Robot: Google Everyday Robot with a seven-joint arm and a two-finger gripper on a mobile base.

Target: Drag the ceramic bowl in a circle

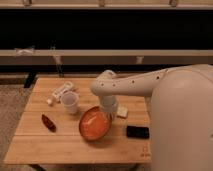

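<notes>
Orange-red ceramic bowl (94, 125) on surface (60, 145); hand (110, 111) at far-right rim, grip state indeterminate. Drag judged underway; circle closure unverifiable.

High oblique view: claw (107, 111) over table (60, 145)

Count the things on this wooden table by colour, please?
Orange-red: 1, the wide glossy ceramic bowl
White: 3, the round cup, the long flat packet, the small flat piece
Dark red: 1, the small elongated item
Black: 1, the flat rectangular block
Total: 6
The gripper is at the bowl's far rim.
</notes>
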